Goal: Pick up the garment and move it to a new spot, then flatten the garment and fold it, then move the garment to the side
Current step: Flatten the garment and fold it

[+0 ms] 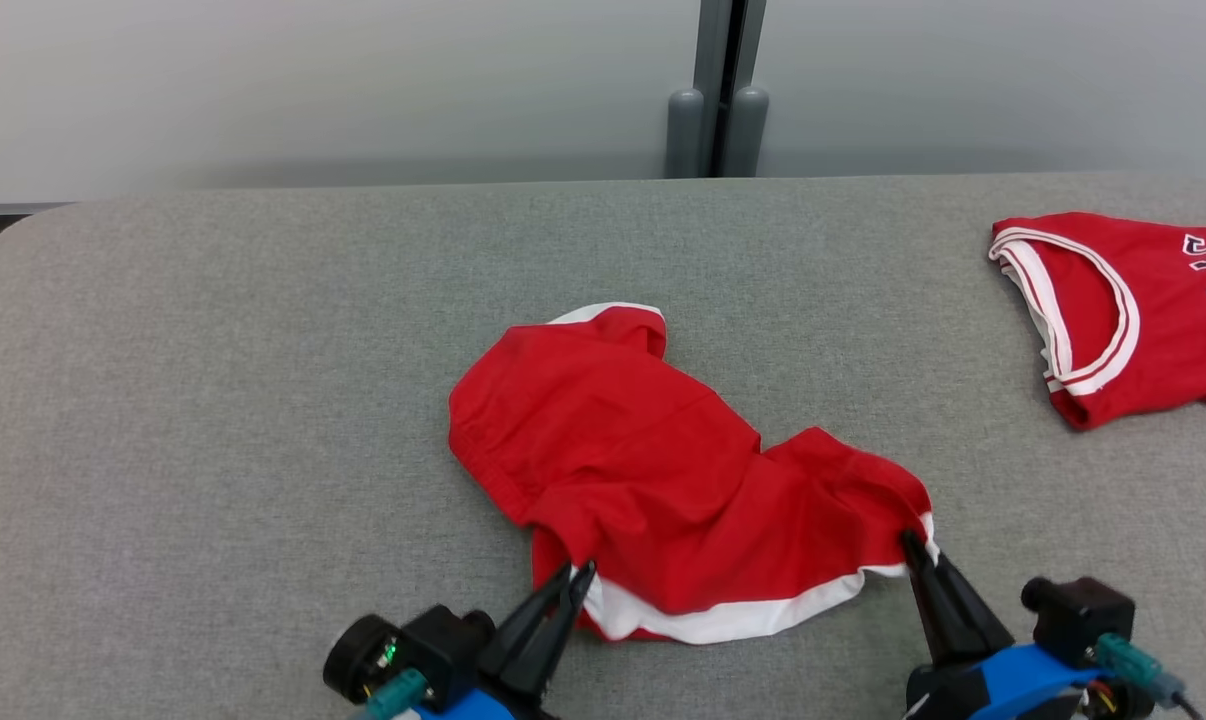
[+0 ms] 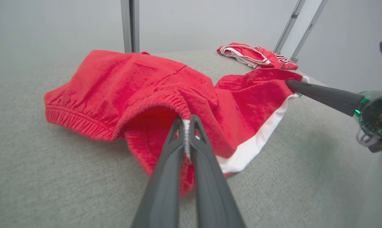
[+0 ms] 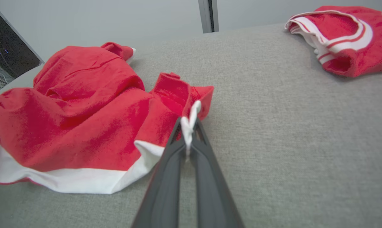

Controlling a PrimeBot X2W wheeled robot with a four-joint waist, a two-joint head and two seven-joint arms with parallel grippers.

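Lying rumpled, red shorts (image 1: 653, 460) run from far-left to near-right.

The garment (image 1: 663, 470) lay mid-frame on the worktop (image 1: 213, 400), with a jersey (image 1: 1113, 310) toward the upper right edge. The left gripper (image 1: 576, 572), lower left, and the right gripper (image 1: 908, 542), lower right, touched its near corners.

Red garment (image 1: 653, 470) crumpled on surface (image 1: 213, 400) near front edge; left gripper (image 1: 575, 575) pinches hem, right gripper (image 1: 913, 545) right corner; jersey (image 1: 1143, 320) at right edge.

place: lab | cues: grey padded table (image 1: 213, 400), plain partition panels (image 1: 313, 90)
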